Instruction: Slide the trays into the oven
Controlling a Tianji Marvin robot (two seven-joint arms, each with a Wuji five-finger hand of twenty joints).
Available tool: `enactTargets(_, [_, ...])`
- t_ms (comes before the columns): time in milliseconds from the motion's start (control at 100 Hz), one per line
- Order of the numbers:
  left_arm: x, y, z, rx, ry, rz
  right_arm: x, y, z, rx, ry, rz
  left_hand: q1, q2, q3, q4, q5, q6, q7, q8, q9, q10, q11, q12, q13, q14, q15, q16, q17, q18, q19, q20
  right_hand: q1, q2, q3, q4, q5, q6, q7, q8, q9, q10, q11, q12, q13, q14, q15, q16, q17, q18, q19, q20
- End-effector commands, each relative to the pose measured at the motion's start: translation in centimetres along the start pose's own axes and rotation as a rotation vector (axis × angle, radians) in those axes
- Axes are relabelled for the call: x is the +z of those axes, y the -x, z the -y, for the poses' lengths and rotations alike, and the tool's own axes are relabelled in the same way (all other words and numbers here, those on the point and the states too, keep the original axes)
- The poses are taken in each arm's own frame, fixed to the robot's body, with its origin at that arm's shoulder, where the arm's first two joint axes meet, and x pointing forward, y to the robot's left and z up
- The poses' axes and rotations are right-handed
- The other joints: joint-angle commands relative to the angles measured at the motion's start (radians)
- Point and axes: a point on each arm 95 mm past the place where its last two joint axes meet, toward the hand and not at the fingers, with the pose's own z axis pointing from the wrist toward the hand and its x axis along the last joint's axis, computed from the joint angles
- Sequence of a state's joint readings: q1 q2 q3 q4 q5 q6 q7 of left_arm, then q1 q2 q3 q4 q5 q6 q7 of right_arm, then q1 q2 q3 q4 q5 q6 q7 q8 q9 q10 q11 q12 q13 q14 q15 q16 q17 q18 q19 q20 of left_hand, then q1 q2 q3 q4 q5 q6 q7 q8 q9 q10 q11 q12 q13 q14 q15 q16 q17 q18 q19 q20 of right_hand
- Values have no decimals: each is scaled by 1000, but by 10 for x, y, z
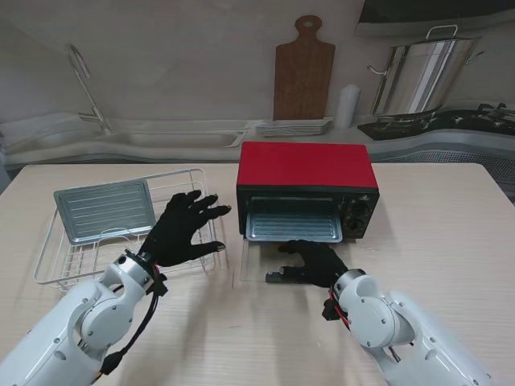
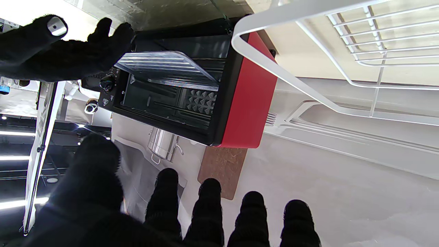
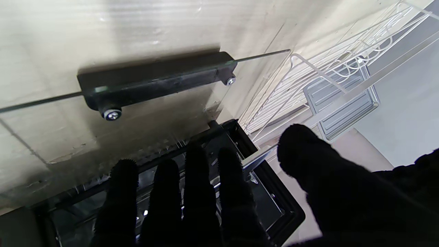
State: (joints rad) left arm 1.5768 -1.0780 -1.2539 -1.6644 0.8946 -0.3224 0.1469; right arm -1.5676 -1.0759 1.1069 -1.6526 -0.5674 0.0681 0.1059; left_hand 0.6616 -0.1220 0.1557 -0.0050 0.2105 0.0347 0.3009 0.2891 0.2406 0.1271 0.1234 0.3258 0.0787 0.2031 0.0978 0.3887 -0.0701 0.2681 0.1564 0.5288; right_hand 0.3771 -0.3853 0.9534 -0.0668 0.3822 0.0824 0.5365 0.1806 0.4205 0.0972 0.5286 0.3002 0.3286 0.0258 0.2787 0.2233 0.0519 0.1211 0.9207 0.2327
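Observation:
The red oven (image 1: 306, 165) stands mid-table with its glass door (image 1: 256, 259) folded down flat toward me. One ribbed metal tray (image 1: 294, 227) sticks partway out of the oven mouth, also seen as the tray (image 2: 168, 65) from the left wrist. A second tray (image 1: 105, 209) lies in the white wire rack (image 1: 60, 269) on the left. My left hand (image 1: 187, 229) hovers open over the rack's right end, fingers spread. My right hand (image 1: 315, 261) is flat and open over the glass door, just nearer to me than the protruding tray. The black door handle (image 3: 154, 84) shows beyond its fingers (image 3: 199, 192).
A sink and faucet (image 1: 80, 72), a stack of plates (image 1: 294, 127), a wooden cutting board (image 1: 304, 72) and a steel pot (image 1: 422, 72) line the back counter. Bare table stretches to the right of the oven.

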Motion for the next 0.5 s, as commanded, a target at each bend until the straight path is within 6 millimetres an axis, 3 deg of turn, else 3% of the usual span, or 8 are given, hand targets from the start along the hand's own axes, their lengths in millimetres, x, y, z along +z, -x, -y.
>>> enactTargets(0, [0, -3, -1, -4, 9, 0, 0, -6, 3, 0, -10, -14, -14, 35, -32, -2, -10, -9, -3, 4, -29, -11, 0, -16, -28, -20, -11, -12, -21, -26, -49, -10, -35, 3, -19, 48, 7, 4, 1, 20, 5, 15, 1, -10, 22, -13, -9, -7, 3, -10, -4, -3])
enactTargets(490, [-2, -2, -1, -6, 7, 3, 21, -13, -5, 27, 29, 11, -13, 34, -33, -2, -9, -8, -2, 5, -28, -10, 1, -16, -27, -18, -10, -12, -21, -25, -49, -10, -48, -6, 2, 48, 42, -4, 32, 46, 42, 25, 41, 9, 59, 9, 38, 17, 28, 9, 34, 17])
